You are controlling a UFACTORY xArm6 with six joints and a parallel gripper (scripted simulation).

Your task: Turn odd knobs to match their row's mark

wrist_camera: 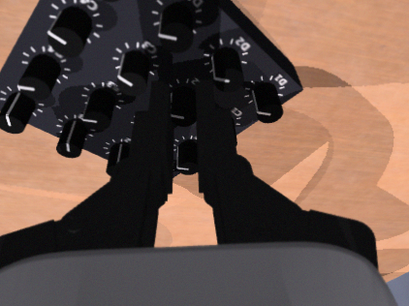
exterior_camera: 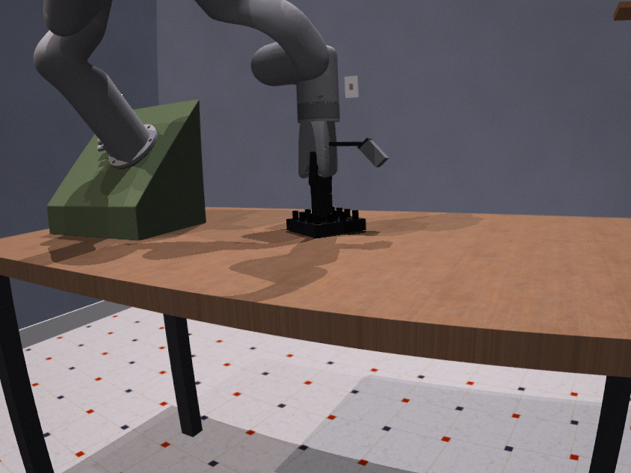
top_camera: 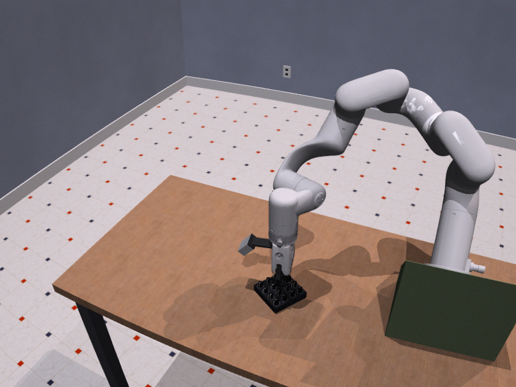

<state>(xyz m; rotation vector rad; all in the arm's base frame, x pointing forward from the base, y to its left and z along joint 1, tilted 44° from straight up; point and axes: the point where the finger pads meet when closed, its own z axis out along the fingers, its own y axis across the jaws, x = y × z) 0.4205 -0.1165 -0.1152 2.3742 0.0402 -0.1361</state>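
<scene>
The black knob box stands on the table. My gripper points down at it, shut on knob C2. In the wrist view, the top line of C2 points left; those of C3 and C4 point up-left. Lines of D1, D2 and D3 point left, as do B4, B3 and B1. A4 and A3 point roughly up. My fingers hide B2 and most of C1.
The wooden table carries the box. The green slanted base bears the arm. The wrist camera sticks out sideways from the gripper above the table. Neighbouring knobs stand close around the fingers.
</scene>
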